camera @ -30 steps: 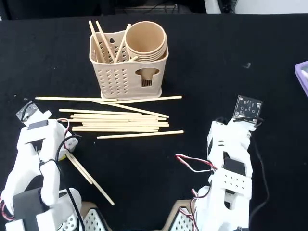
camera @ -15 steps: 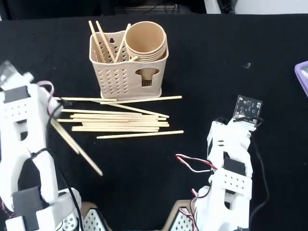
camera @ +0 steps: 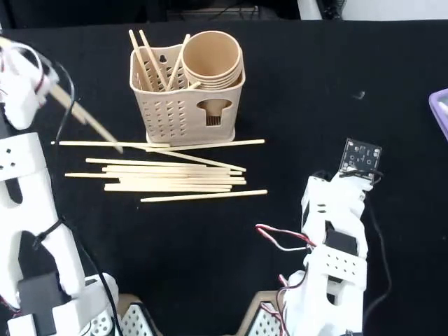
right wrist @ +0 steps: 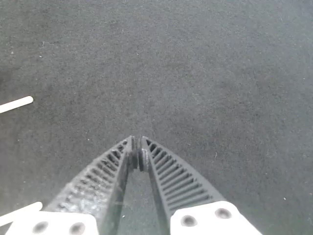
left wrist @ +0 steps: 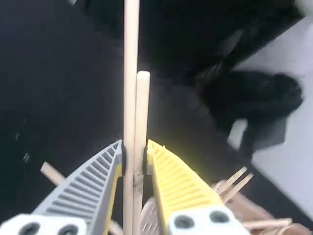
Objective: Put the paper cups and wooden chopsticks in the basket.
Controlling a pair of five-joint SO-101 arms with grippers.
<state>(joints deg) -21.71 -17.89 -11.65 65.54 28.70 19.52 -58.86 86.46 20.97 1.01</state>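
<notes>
Left fingers [left wrist: 93,183] clamp two wooden chopsticks [left wrist: 131,73] above the black bench [camera: 336,84], left of the basket [camera: 185,119] in the high view. Stacked paper cups [camera: 213,59] fill the basket's right side; upright chopsticks [camera: 140,57] stand in its left. Loose chopsticks [camera: 168,186] lie on the bench before it. Right fingers [right wrist: 171,181] press together, empty.

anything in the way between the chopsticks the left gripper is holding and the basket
Nothing visible does. The left gripper holds two chopsticks raised left of the basket, open space between them. The stored chopsticks in its left compartment leave room.
</notes>
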